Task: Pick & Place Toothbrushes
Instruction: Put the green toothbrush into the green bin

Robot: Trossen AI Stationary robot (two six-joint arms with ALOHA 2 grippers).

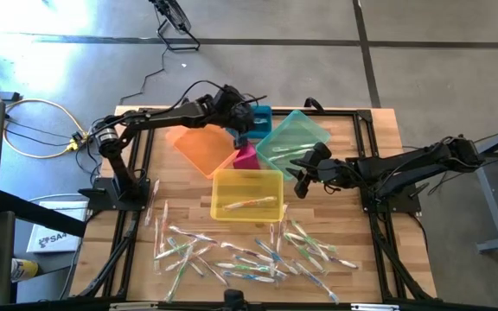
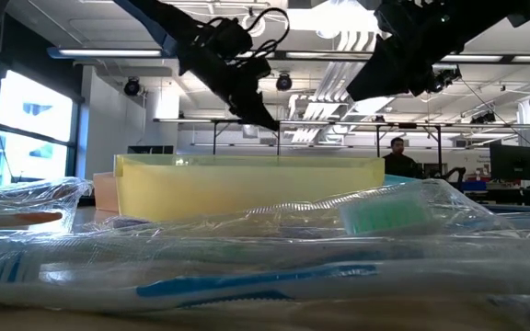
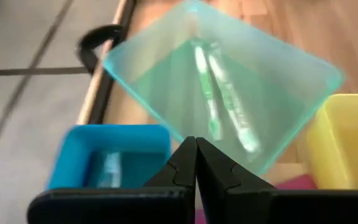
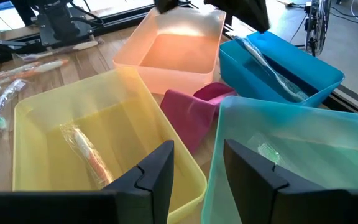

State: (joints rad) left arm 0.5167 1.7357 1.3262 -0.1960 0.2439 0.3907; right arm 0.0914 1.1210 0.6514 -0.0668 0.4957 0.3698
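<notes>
From above, the left gripper point(image 1: 242, 130) hangs over the cluster of bins at the far side of the table point(image 1: 379, 147), above the blue bin point(image 1: 262, 115) and beside the green bin point(image 1: 294, 138). The right gripper point(image 1: 304, 173) hovers between the green bin and the yellow bin point(image 1: 247, 193), which holds one brush. Most toothbrushes point(image 1: 249, 255) lie scattered near the front edge.

At table height, wrapped brushes fill the foreground before the yellow bin; both arms hang above it.

The left wrist view shows that gripper's fingers point(image 3: 185, 171) pressed together with nothing between them, two green brushes lying in the green bin beyond.

The right wrist view shows its fingers point(image 4: 160, 165) parted and empty.

By my reading, a drop-off is done; the next move calls for reaching back to the pile and choosing a single brush to pinch
</notes>
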